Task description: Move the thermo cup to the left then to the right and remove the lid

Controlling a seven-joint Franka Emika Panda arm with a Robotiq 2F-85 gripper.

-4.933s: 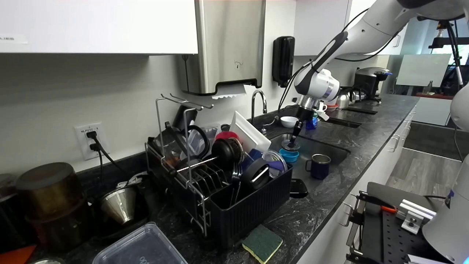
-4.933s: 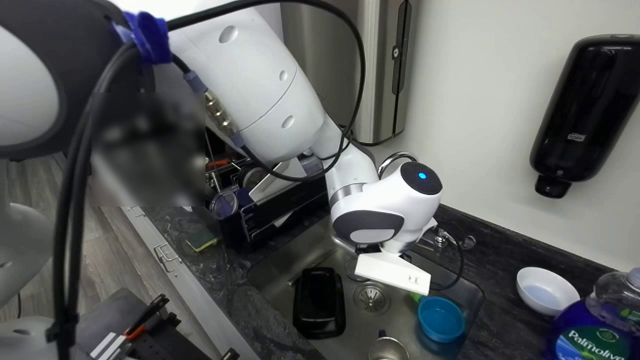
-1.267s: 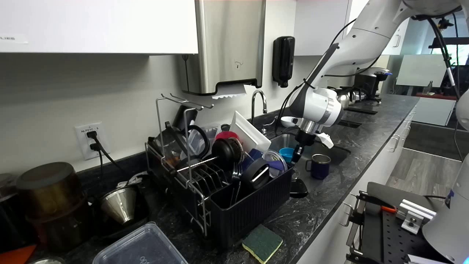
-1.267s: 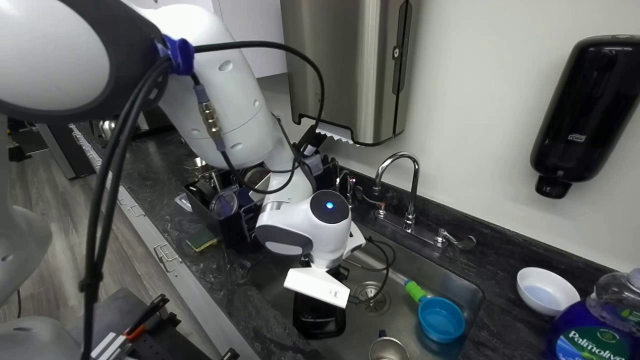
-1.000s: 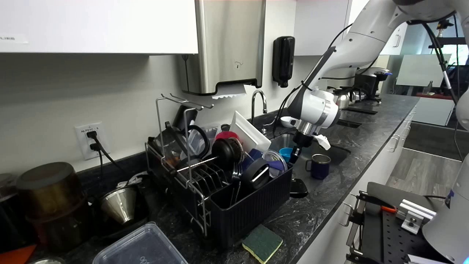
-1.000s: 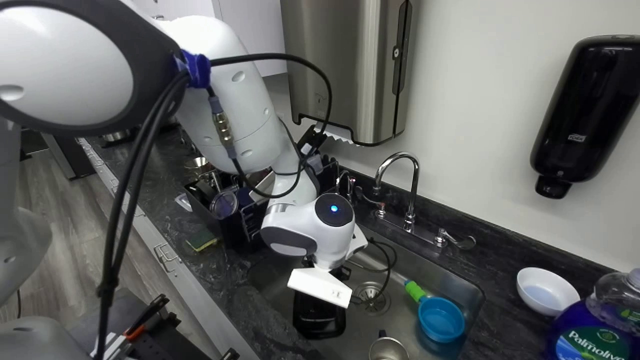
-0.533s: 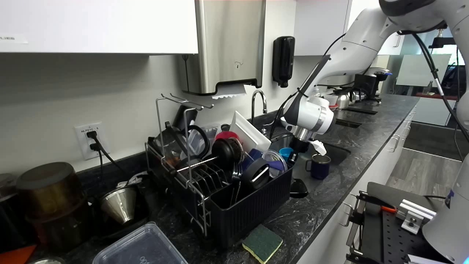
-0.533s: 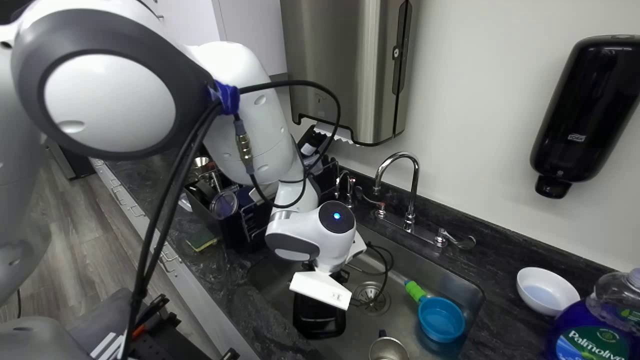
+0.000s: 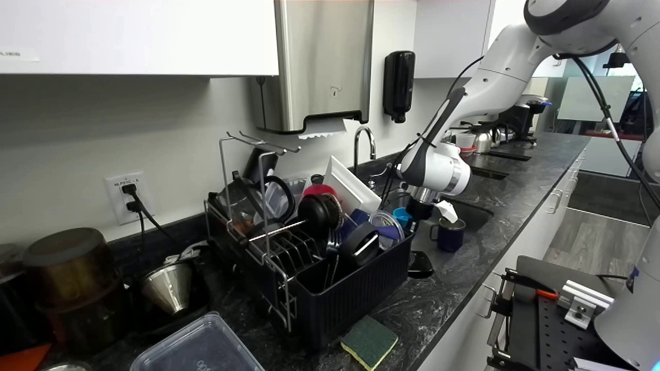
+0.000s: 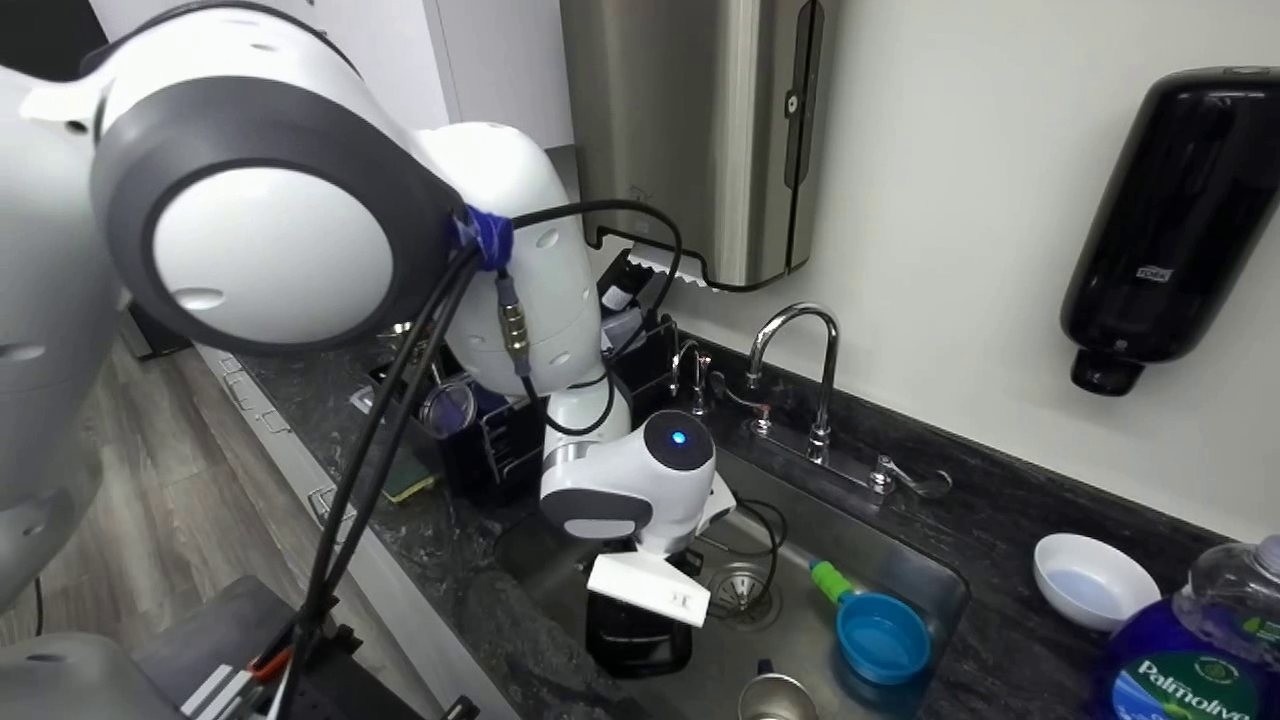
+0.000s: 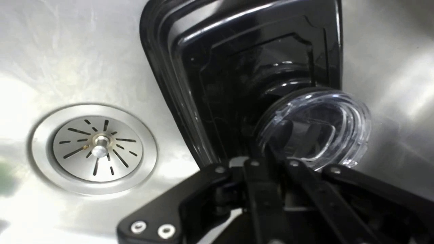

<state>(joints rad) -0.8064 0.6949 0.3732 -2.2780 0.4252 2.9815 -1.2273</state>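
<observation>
- Gripper (image 11: 269, 156): jaws drawn together, pinching the rim of 1 clear lid (image 11: 315, 125), at 2 o'clock in the wrist view.
- Black tray (image 11: 251, 51): behind the lid there, toward 12 o'clock.
- Drain (image 11: 98, 145): 9 o'clock from the gripper.
- Thermo cup (image 9: 450, 237): upright in the sink (image 11: 78, 61), near the gripper, at its 3 o'clock in an exterior view.
- Dish rack (image 9: 356, 283): 8 o'clock there.
- Blue cup (image 10: 882, 638): 2 o'clock from the thermo cup in an exterior view.

Navy thermo cup (image 9: 450, 238), upright in sink (image 10: 725, 660), uncovered, clear lid (image 11: 315, 128) gripped by tool (image 11: 267, 153)
</observation>
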